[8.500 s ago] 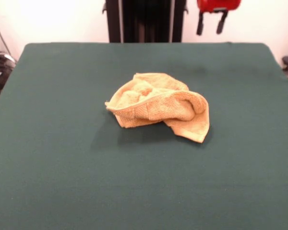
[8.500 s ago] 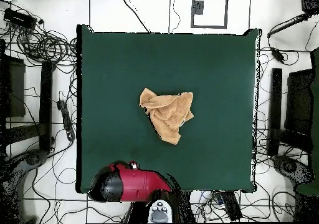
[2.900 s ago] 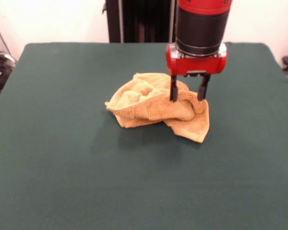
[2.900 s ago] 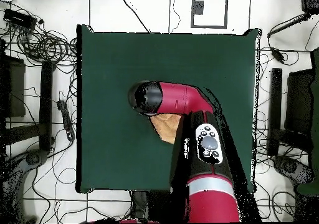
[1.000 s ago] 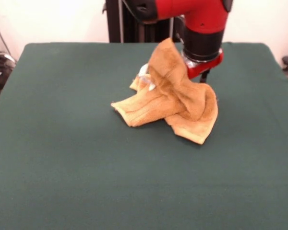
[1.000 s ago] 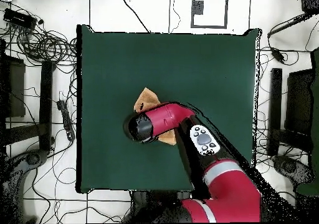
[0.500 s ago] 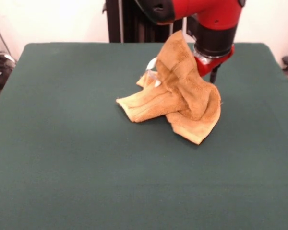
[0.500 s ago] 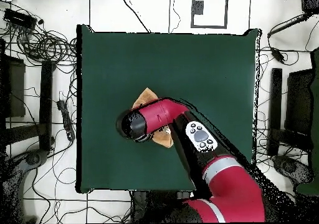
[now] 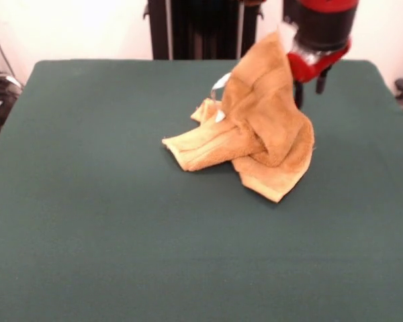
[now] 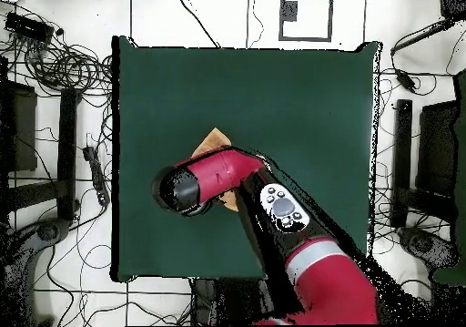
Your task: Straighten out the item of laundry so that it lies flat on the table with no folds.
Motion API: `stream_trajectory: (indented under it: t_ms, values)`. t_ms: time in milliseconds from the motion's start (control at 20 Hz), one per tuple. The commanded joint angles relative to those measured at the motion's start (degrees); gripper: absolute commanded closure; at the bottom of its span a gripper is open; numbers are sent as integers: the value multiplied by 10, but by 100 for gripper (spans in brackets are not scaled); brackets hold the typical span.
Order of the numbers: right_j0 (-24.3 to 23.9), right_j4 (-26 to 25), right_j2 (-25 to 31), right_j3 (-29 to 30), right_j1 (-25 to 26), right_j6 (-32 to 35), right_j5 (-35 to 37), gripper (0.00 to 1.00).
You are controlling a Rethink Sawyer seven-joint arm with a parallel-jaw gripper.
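Observation:
The item of laundry (image 9: 255, 134), a golden-orange terry towel, is crumpled on the table (image 9: 87, 201). One part is pulled up into a peak at the upper right, and a small white label (image 9: 219, 83) shows on its left side. My gripper (image 9: 309, 96), red with black fingers (image 9: 299, 94), is right behind that raised peak and open. The lower folds still rest on the green cloth. In the overhead view the red arm (image 10: 218, 178) covers the gripper, and only towel corners (image 10: 215, 141) stick out from under it.
The green table (image 10: 300, 86) reaches well beyond the towel on every side. Cables (image 10: 55, 64) and dark equipment (image 10: 36, 123) lie on the floor round the table in the overhead view.
The gripper has moved down a little, and to the right in the front view, with its fingers open. The lower folds have barely shifted.

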Motion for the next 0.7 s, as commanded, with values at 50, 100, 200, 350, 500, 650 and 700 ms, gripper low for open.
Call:
stream_trajectory:
  t_ms: [50, 100, 200, 350, 500, 650, 700]
  values:
    - [78, 90, 21, 114, -78, 153, 9, 0]
    - [89, 106, 15, 119, -90, 167, 10, 0]
    - [111, 136, 1, 128, -113, 190, 15, 0]
    - [137, 185, -12, 140, -137, 213, 20, 0]
    - [165, 233, -23, 155, -147, 243, -2, 0]
    - [193, 251, -48, 158, -156, 260, -17, 0]
    - [198, 247, -61, 148, -160, 258, -7, 0]
